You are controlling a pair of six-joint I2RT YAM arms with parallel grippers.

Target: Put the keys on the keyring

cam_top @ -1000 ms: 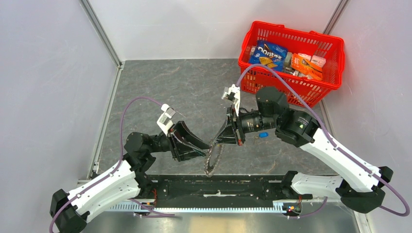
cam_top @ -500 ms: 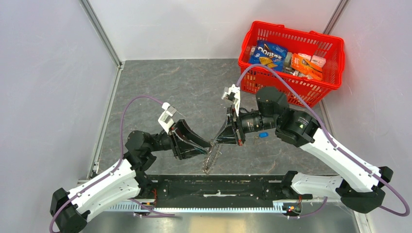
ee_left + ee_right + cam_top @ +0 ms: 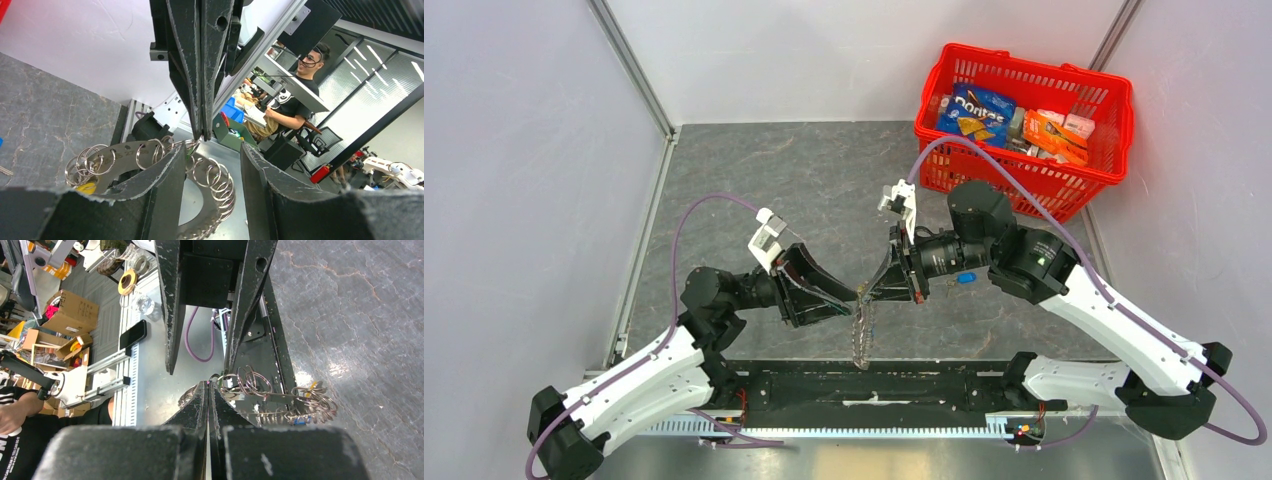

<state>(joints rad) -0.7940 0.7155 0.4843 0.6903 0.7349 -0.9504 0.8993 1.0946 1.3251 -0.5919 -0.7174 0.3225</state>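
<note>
While our right end effector (image 3: 207, 390) pinches the keyring (image 3: 861, 330) beside the partly open left end effector (image 3: 212, 148), one key (image 3: 966, 277) lies unthreaded.

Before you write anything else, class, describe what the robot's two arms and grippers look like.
The left arm and right arm have white shells with black joints and a purple cable looping along each. The left gripper and right gripper are black, with two tapering, scuffed fingers each.
</note>
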